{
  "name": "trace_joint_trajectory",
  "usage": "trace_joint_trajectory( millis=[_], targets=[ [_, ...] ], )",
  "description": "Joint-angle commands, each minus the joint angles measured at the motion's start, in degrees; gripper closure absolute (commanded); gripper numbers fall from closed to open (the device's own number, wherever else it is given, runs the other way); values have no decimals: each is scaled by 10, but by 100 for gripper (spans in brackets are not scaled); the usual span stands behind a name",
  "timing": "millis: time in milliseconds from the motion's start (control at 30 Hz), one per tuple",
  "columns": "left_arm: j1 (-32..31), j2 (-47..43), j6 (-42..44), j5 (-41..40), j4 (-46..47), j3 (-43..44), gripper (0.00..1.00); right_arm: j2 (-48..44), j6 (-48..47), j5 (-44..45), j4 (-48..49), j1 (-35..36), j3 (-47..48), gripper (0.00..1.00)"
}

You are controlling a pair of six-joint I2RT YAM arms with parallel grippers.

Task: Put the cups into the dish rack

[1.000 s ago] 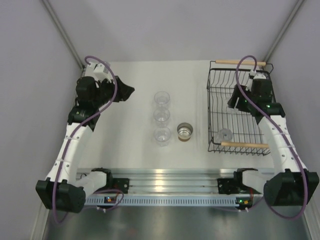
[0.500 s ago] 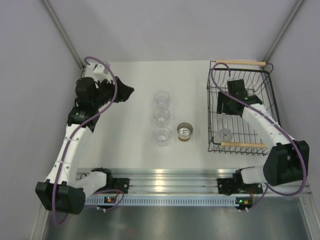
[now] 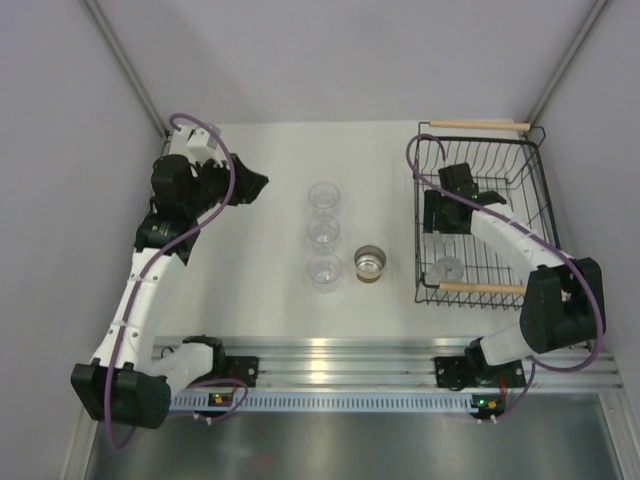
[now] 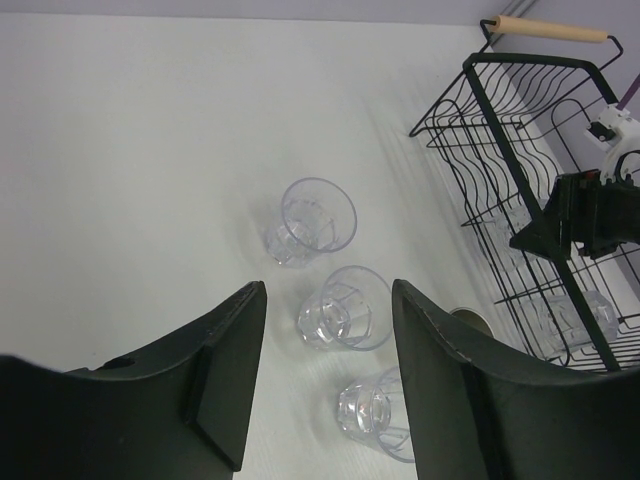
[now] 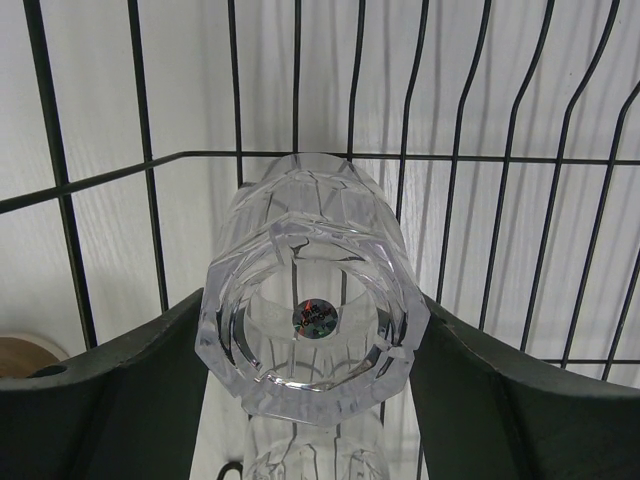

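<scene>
One illegible sticker (image 5: 313,318) under tumbler (image 5: 262,238)

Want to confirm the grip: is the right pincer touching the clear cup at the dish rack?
Touching. The right wrist view shows both fingers of the right pincer pressed against the sides of the clear cup, over the dish rack wires.
</scene>
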Motion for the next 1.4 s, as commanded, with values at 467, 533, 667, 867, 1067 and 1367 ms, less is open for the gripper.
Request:
trace_joint_trajectory(
  millis=[467,533,667,867,1067,1367],
  targets=[
    [2,-8,9,-3,0,-3,34,16,15,20,17,17,-3,87],
    [2,-9,9,-3,0,-3,33,12,14,20,16,17,-3,81],
    [2,-8,9,-3,-1,-3,30,8,12,20,15,17,-5,66],
    [2,-9,9,-3,-1,-3,16,8,8,16,12,17,-5,41],
    [2,-8,9,-3,-1,-3,3,5,4,21,11,17,-6,24],
    [2,-6,10,-3,-2,-3,2,-13,5,31,10,17,-4,15]
  ],
)
